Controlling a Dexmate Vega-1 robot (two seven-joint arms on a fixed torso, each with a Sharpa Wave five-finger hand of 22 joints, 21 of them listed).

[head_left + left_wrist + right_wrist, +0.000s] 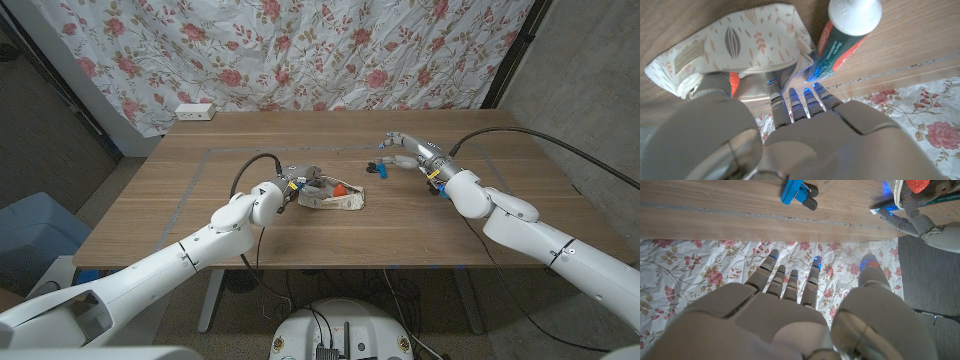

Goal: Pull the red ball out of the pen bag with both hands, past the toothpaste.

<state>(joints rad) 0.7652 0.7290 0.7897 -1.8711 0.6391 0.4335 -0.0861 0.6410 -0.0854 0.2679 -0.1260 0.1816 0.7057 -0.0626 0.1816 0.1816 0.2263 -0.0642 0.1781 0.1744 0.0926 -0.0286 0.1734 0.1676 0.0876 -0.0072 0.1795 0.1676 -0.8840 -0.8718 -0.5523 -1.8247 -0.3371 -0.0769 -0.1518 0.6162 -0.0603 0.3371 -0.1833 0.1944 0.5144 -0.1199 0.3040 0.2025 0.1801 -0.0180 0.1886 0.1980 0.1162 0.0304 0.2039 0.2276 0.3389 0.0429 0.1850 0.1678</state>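
Head view, pen bag [333,200] lying crosswise

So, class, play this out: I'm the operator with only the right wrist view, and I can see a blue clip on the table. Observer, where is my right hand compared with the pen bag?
Observer: In the head view the right hand is open and well apart from the pen bag, with the blue clip roughly between them.
Operator: Is the ball out yet?
Observer: No. The red ball sits in the bag's open mouth, and the left hand touches that mouth; whether it grips, I cannot tell.
Operator: And the toothpaste?
Observer: The left wrist view shows the toothpaste, white cap on, lying right beside the bag.
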